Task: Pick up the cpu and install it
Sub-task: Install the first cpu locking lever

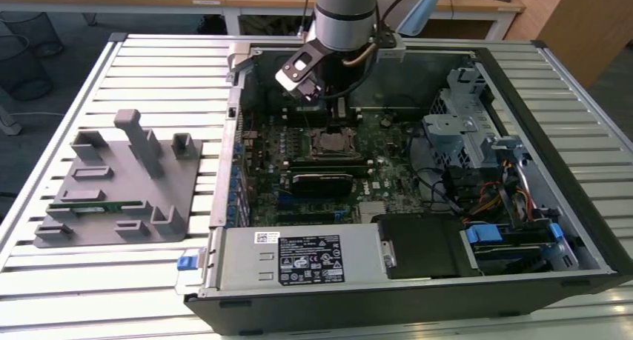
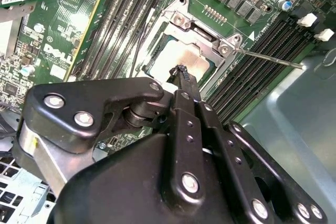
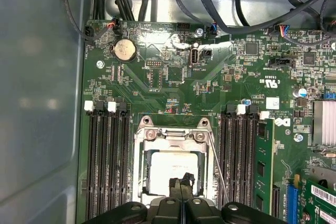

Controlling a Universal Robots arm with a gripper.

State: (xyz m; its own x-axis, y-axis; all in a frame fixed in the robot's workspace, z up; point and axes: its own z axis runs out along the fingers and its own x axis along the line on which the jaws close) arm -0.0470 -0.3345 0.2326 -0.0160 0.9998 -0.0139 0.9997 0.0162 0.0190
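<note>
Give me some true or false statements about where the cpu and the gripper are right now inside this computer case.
1. The cpu lies inside the socket frame on the motherboard. True.
2. The gripper is over the grey fixture plate outside the case. False: it is directly over the cpu, fingertips together.
3. The memory slots beside the socket stand empty. True.
4. A green memory stick lies on the grey fixture plate. True.
5. The case's side cover is closed. False: the case is open.

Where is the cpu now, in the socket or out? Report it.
In: the cpu lies flat inside the socket frame in both wrist views, the shut gripper just above it.
</note>
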